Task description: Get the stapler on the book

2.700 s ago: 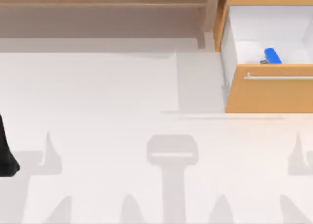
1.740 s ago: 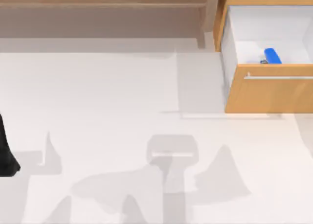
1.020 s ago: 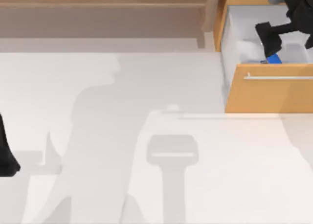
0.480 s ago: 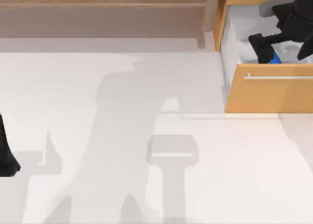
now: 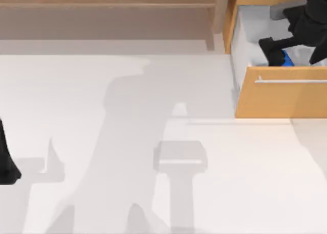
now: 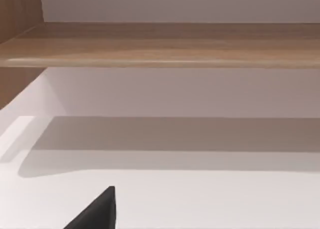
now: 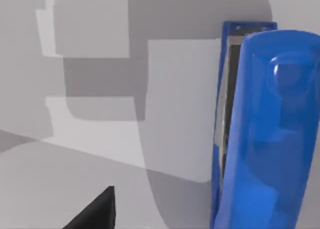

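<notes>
Left arm [image 5: 6, 160] parked at the tabletop's [image 5: 102, 101] left edge, dark, idle; cannot tell if its tool is spread or pressed together. A dark tip [image 6: 95, 214] of it sits low in the left wrist view, over bare white surface facing a wooden shelf [image 6: 160, 44]. Middle of the tabletop carries big grey arm shadows. Wooden shelf runs along the back edge in the top view.

Far right back: wooden drawer [image 5: 281, 98] pulled open, white inside, metal handle [image 5: 291, 81] across its front. Right arm reaches down into the drawer; right tool [image 5: 276, 52] sits low inside, right at the stapler [image 5: 287, 60]. Stapler is blue, lying on the drawer floor just behind the front panel, mostly hidden by the tool in the top view. Right wrist view has the stapler [image 7: 265, 129] close up, blue rounded top, thin grey underside, flat on the white drawer floor. Not touching the tool's visible finger; cannot tell if the right tool is spread or pinching.
</notes>
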Robot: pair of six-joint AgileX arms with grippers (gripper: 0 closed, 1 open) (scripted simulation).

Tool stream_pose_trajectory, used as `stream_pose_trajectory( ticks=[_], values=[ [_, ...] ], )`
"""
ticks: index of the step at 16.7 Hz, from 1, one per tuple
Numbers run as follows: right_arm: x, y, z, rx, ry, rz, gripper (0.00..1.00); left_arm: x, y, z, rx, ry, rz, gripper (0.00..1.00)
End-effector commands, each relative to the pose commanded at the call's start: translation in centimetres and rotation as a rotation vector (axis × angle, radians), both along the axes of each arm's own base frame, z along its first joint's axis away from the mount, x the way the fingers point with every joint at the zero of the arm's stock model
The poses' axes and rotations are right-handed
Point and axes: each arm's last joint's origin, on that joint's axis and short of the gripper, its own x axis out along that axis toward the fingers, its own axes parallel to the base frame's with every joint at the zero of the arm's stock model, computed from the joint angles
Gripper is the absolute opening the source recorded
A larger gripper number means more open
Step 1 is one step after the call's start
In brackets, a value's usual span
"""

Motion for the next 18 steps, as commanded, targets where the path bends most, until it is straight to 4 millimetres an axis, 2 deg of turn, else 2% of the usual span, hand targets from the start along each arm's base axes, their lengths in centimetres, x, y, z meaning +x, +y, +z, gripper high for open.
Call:
stream_pose_trajectory(
  ticks=[12, 18],
  values=[
    [-0.1, 0.1, -1.3, 0.001, -0.005, 0.001, 1.0, 0.0, 0.0, 0.0, 0.0, 0.0, 0.0, 1.0],
    [0.5, 0.1, -3.4, 0.001, -0.012, 0.001, 1.0, 0.0, 0.0, 0.0, 0.0, 0.0, 0.0, 1.0]
  ],
)
